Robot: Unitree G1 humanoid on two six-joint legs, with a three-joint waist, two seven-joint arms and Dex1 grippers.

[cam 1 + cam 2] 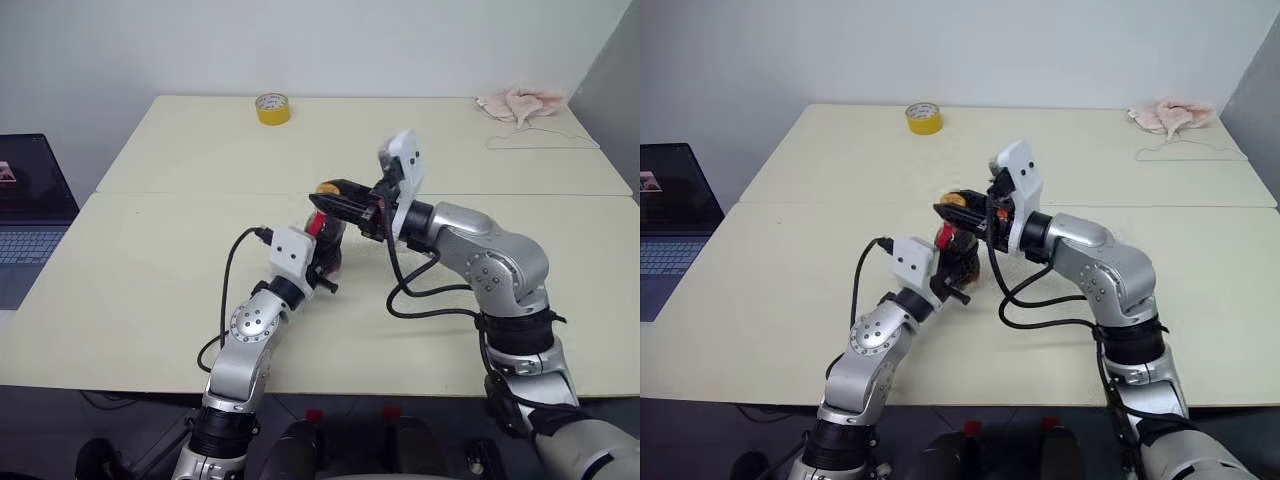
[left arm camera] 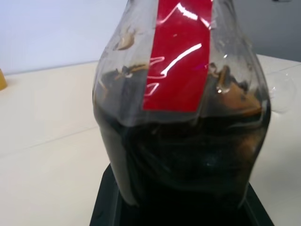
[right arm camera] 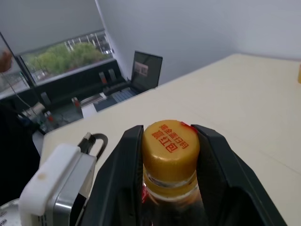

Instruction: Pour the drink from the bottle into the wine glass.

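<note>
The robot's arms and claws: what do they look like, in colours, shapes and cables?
Both arms are silver metal with rounded joints and black bands near the bases. Each wrist carries a white box-shaped housing. A black cable loops beside each arm. The left claw and the right claw each have two black fingers.

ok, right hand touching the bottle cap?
Touching. The right wrist view shows the right hand with both black fingers pressed against the sides of the yellow cap.
</note>
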